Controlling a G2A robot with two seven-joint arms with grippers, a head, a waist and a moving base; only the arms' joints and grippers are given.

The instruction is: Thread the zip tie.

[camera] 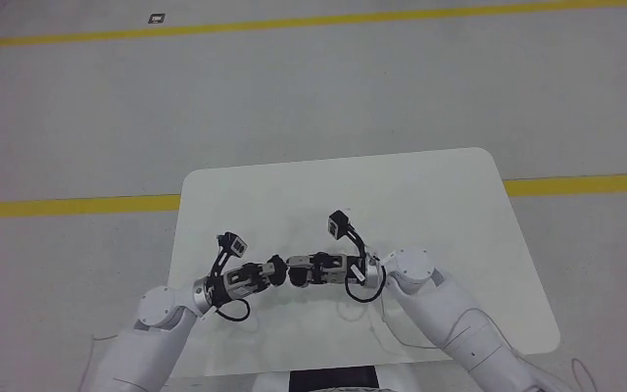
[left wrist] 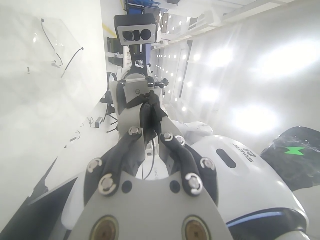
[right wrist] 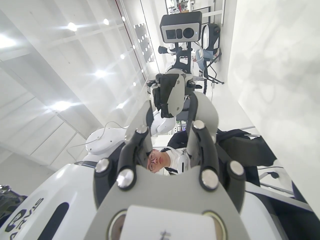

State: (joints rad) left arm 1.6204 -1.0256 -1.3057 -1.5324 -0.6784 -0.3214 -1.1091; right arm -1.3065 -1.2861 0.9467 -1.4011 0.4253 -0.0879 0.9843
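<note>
Over the white rounded table [camera: 392,196] the two arms meet tip to tip. The right claw [right wrist: 172,102] is spread; the left claw [left wrist: 150,111] is pressed together. The thin black plastic zip tie [left wrist: 72,61], if that strand is it, is held in the left claw above the table. Likely light, springy and slick: pinch it just behind the head, flat faces in the grip.

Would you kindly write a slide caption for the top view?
Left gripper and right gripper face each other, tips close, above the near half of the white table.
</note>
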